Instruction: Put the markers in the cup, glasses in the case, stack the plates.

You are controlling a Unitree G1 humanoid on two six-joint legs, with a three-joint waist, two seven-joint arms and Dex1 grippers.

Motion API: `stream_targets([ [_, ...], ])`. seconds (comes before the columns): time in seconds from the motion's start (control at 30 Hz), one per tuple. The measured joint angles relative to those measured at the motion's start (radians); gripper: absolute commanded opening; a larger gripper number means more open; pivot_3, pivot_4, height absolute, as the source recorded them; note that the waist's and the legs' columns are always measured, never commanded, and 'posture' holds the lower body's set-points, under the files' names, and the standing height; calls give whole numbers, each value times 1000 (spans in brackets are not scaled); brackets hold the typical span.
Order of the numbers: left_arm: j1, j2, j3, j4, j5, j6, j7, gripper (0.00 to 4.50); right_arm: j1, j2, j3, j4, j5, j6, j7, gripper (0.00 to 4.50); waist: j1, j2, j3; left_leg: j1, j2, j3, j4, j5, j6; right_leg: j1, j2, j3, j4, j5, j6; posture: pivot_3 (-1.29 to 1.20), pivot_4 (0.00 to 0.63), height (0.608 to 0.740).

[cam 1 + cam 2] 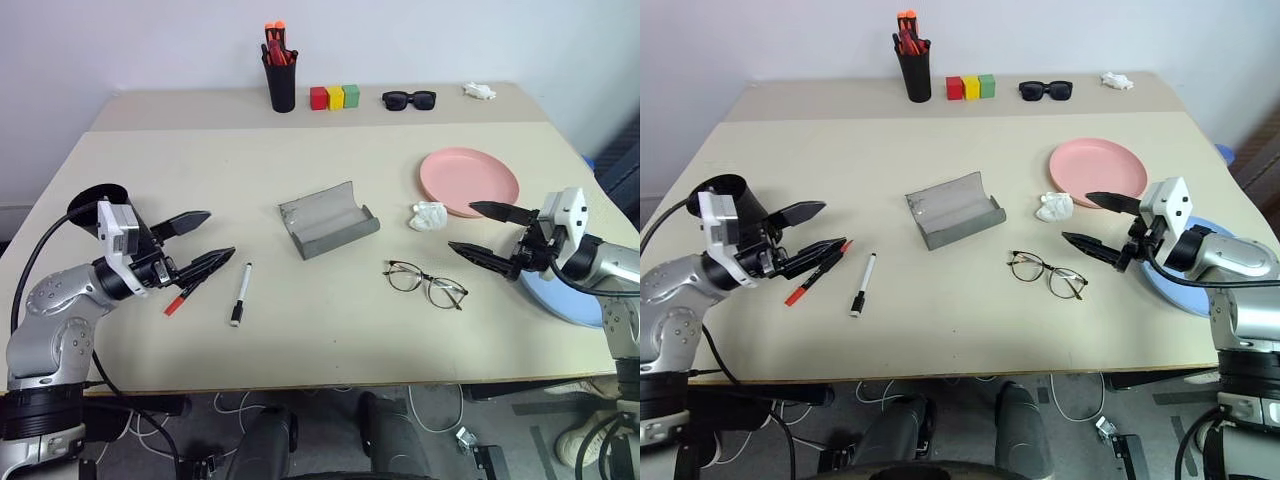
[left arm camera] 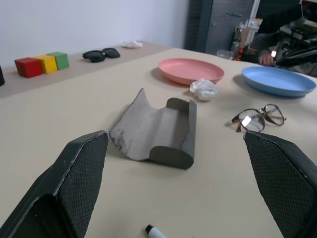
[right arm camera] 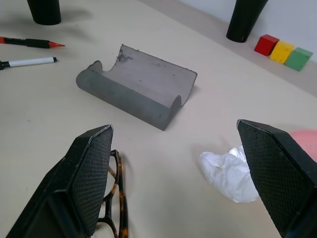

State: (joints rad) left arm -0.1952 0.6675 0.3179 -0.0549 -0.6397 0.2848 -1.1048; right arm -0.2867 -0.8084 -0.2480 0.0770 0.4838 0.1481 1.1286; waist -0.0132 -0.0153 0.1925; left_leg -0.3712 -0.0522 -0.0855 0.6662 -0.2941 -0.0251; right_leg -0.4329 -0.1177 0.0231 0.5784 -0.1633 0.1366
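The red marker [image 1: 180, 297] and the white marker with a black cap [image 1: 241, 293] lie on the table at the front left. My left gripper [image 1: 220, 233] hovers open just above the red one. The black cup [image 1: 97, 197] stands behind that wrist. The grey case [image 1: 328, 221] lies open mid-table, and the wire-frame glasses [image 1: 426, 282] rest to its right. The pink plate [image 1: 470, 180] sits at the right. The blue plate [image 2: 277, 81] lies nearer, partly under my right arm. My right gripper [image 1: 460, 226] is open and empty between the glasses and the pink plate.
A black pen pot [image 1: 281, 75], coloured blocks [image 1: 334, 97], dark sunglasses [image 1: 409, 99] and a white crumpled scrap [image 1: 479, 91] line the back of the table. Another crumpled white wad [image 1: 429, 215] lies beside the pink plate.
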Motion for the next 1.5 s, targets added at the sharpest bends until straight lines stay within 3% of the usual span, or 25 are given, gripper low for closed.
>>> stream_targets([
  [0.53,-12,6,-11,4,2,32,37,4500,-27,6,13,-42,1,43,-24,4073,-1,0,0,0,0,0,0,0,0,0,0,0,0,0,1,0,150,740],
  [0.73,-18,12,-11,20,-3,36,22,4500,-50,70,54,-71,-1,42,-62,4073,-1,0,0,0,0,0,0,0,0,0,0,0,0,0,1,0,150,740],
  [1.13,-150,189,-52,138,32,188,-4,4500,44,83,135,-364,8,183,-156,4073,-2,0,0,0,0,-1,0,0,0,-1,0,0,1,0,1,0,150,740],
  [1.5,-172,265,-131,125,117,366,67,4500,44,93,70,-569,377,443,-179,4073,-1,0,0,-1,0,-1,0,0,0,-1,0,0,0,0,1,0,150,740],
])
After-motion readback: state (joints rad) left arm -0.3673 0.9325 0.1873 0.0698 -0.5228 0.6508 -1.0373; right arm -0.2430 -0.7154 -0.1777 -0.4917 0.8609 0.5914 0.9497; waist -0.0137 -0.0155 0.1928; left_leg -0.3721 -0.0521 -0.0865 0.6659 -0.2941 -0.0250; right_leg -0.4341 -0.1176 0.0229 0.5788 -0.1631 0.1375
